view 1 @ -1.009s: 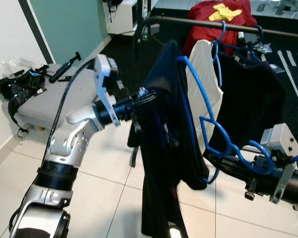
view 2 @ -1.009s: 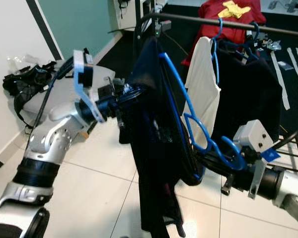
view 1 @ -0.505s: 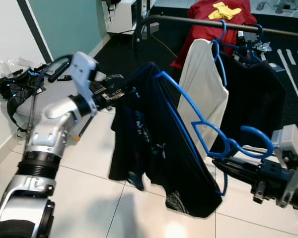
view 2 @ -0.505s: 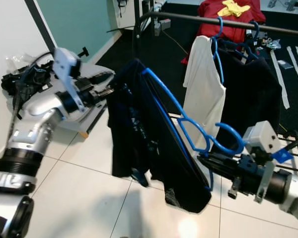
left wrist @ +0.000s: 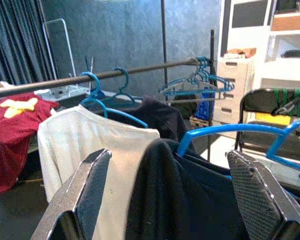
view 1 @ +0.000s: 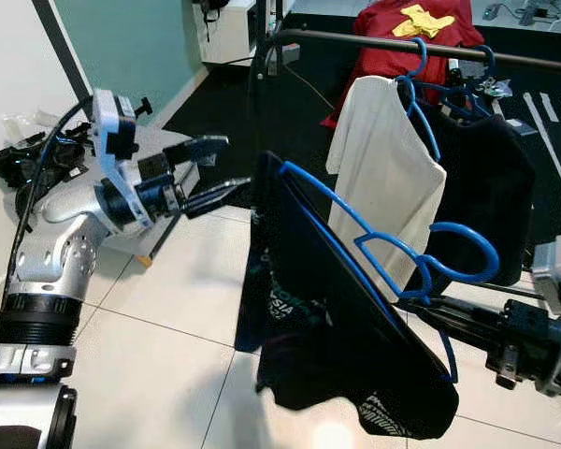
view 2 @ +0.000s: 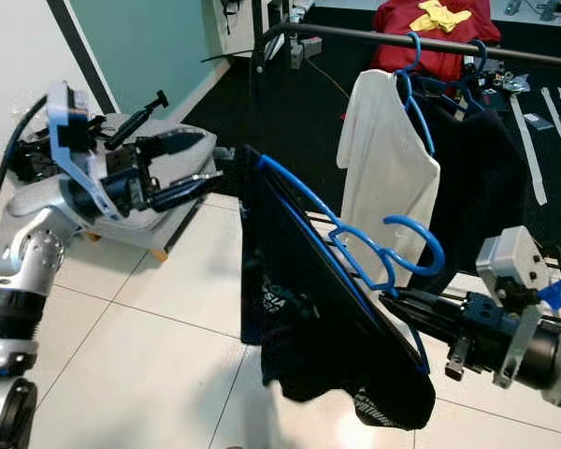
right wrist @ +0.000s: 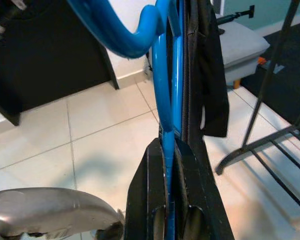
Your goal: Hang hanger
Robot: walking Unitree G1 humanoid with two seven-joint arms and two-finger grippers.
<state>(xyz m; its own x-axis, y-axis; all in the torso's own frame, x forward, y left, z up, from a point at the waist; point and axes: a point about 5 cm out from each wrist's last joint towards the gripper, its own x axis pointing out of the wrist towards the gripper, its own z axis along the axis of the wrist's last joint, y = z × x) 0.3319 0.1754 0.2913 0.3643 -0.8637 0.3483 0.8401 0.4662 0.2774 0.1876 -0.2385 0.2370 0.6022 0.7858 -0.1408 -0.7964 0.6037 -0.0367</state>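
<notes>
Right pincer (view 2: 393, 304) is clamped on the sloping shoulder arm of the blue hanger (view 1: 393, 253), holding it out over the tiled floor with a black T-shirt (view 1: 327, 346) draped on it, near side of the clothes rail (view 1: 374, 39) and well below it. Left pincer (view 1: 226, 166) is out to the left with its two fingers spread apart, gripping nothing, just beside the shirt's upper edge.

What worries me is the shirt. It hangs tilted and bunched low toward the right pincer's end, and with the left pincer not on it, any swing upward toward the rail could slide it off onto the floor. The hanger is also held by one thin bar, so it might twist in the grip. And the rail is crowded: a white shirt (view 1: 383, 178) and a dark garment (view 1: 491, 178) already hang there on blue hangers, so the hook (view 1: 467, 253) could snag one of those.

From the head views you get the whole layout. Only the right wrist view makes plain that the fingers (right wrist: 152, 200) pinch the blue bar tight, while the left wrist view looks between its open fingers (left wrist: 87, 190) at the rail, with spare hangers (left wrist: 197, 85) bunched at its far end.
</notes>
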